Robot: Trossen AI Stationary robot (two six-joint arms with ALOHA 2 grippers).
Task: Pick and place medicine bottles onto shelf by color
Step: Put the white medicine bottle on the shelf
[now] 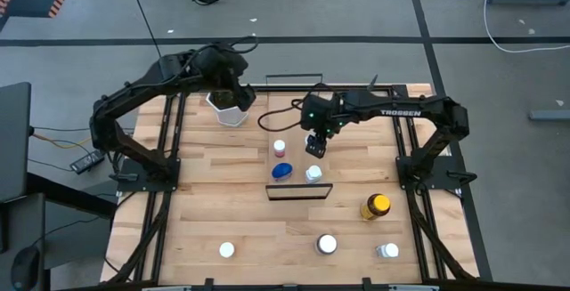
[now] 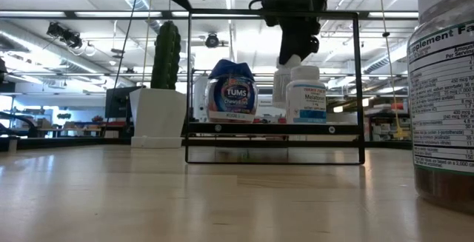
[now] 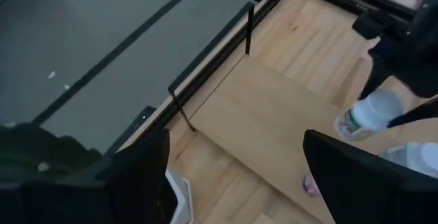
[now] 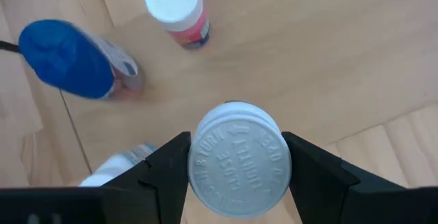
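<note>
The shelf (image 1: 298, 131) is a light-wood board with black wire rails at its two short ends. On it stand a pinkish bottle with a white cap (image 1: 280, 148), a blue-lidded bottle (image 1: 282, 170) and a white bottle (image 1: 313, 173). My right gripper (image 1: 313, 145) hangs over the shelf, shut on a white-capped bottle (image 4: 236, 159). An amber bottle with a yellow cap (image 1: 376, 206) and three white-capped bottles (image 1: 327, 244) stand on the near part of the table. My left gripper (image 3: 233, 183) is open and holds nothing, high above the far left of the table by the white cactus pot (image 1: 230, 109). My right gripper pinches the white bottle at its cap (image 4: 205, 176) between its two fingers (image 4: 164, 172), one on each side. The fingers come from above, slanting down. The bottle hangs below them over the shelf board (image 3: 363, 118), a little tilted. Whether its bottom touches the board I cannot tell.
The white pot with a green cactus (image 2: 159, 112) stands at the far left, beside the shelf's far rail (image 1: 294, 77). The near rail (image 1: 299, 193) crosses the middle of the table. Bare wood lies to the left of the shelf (image 1: 214, 175).
</note>
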